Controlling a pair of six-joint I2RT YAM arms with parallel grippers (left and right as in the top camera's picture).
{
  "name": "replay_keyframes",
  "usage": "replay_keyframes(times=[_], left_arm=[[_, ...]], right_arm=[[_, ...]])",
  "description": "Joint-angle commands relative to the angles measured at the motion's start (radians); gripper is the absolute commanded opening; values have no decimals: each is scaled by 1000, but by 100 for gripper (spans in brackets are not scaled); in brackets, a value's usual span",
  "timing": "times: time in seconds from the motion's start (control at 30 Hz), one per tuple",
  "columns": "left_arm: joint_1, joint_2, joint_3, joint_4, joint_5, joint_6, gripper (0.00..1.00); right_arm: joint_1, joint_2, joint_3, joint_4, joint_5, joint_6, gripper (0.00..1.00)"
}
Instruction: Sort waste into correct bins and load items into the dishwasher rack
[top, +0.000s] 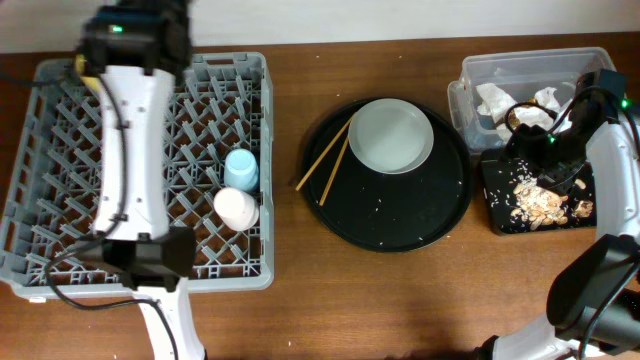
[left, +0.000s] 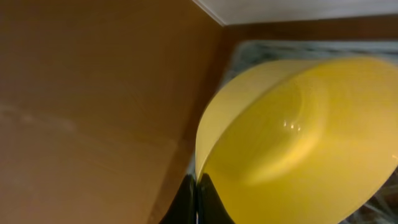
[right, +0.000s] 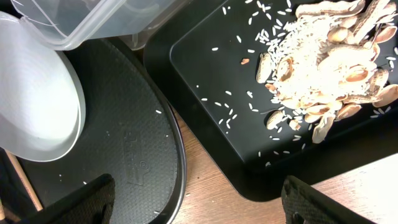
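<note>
My left gripper (left: 198, 190) is shut on the rim of the small yellow bowl (left: 292, 143), held over the far left corner of the grey dishwasher rack (top: 60, 240). A light blue cup (top: 241, 168) and a white cup (top: 236, 207) stand in the rack. The grey-green plate (top: 390, 135) and the chopsticks (top: 325, 160) lie on the round black tray (top: 400, 225). My right gripper (right: 199, 205) is open and empty over the gap between the round tray and the shallow black tray (right: 205, 68), which holds food scraps (right: 329, 56). Napkins (top: 497, 100) lie in the clear tub (top: 470, 70).
The round black tray (right: 124, 143) carries scattered rice grains, and the plate (right: 31, 99) sits on it at the left of the right wrist view. The tub's corner (right: 93, 25) overhangs there. Bare wooden table (top: 330, 300) runs along the front.
</note>
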Motion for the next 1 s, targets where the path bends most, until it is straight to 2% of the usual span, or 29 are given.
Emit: replay_keyframes(times=[0.0,0.1,0.37,0.43,0.67,0.87,0.97], left_arm=[[60,7,-114,154,-113,70,0],[34,7,-298,384,-166,138,0],[-109,9,-654,766,-125,172,0],[-111,9,-682,811,-72,182,0],[-111,23,-766,872,-85,191,0],[-151,22,-766,922,-129,378,0],[-214,22,-766,1015,-129,552,0]], right_arm=[[1,-12,2,1,6,8,87],[1,-12,2,1,6,8,87],[1,-12,2,4,13,8,87],[1,-12,2,4,13,8,87],[1,-12,2,5,13,7,87],[1,-12,2,9,13,8,90],[1,-12,2,11,13,8,90]])
